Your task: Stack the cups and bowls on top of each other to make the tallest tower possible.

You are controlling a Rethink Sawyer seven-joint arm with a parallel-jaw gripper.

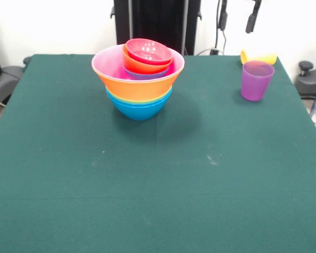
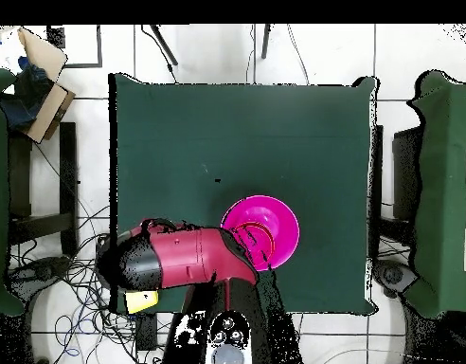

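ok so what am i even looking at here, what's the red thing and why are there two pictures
These are two pictures of the same table, taken at one moment. One camera looks across the table; the other looks straight down from above. The red and black thing in the top-down picture is a robot arm reaching over the table. Its hand is open and holds nothing. On the green cloth stands a stack of bowls: blue at the bottom, orange and pink above, small red ones inside. Off to the side stands a purple cup, with a yellow cup lying behind it.
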